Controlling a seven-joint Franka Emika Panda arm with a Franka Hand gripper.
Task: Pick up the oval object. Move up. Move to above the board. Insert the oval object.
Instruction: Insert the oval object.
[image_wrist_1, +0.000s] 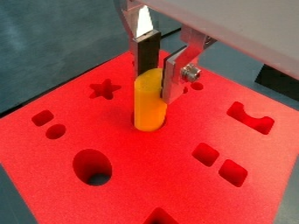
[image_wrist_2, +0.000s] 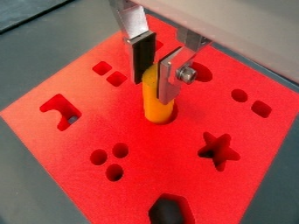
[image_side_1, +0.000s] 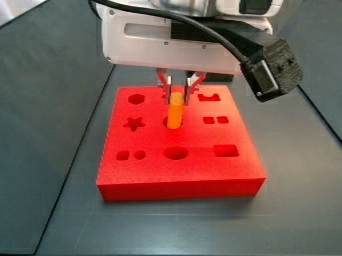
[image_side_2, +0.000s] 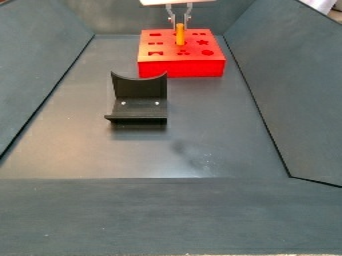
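Observation:
The oval object (image_wrist_1: 149, 114) is a smooth orange-yellow peg standing upright in the middle of the red board (image_wrist_1: 140, 179). Its lower end sits in a cut-out of the board. My gripper (image_wrist_1: 158, 84) is directly above the board and shut on the peg's upper part, one finger on each side. The other wrist view shows the same grip: the gripper (image_wrist_2: 156, 88), the peg (image_wrist_2: 158, 110) and the board (image_wrist_2: 176, 162). In both side views the gripper (image_side_1: 175, 90) (image_side_2: 178, 14) holds the peg (image_side_1: 174, 112) (image_side_2: 178, 33) over the board (image_side_1: 174, 176) (image_side_2: 181, 68).
The board's other holes are open: a star (image_wrist_1: 105, 88), an oval hole (image_wrist_1: 91, 166) and squares (image_wrist_1: 219, 164). The dark fixture (image_side_2: 136, 98) stands on the grey floor, nearer than the board. Sloped dark walls (image_side_2: 40, 100) enclose the floor.

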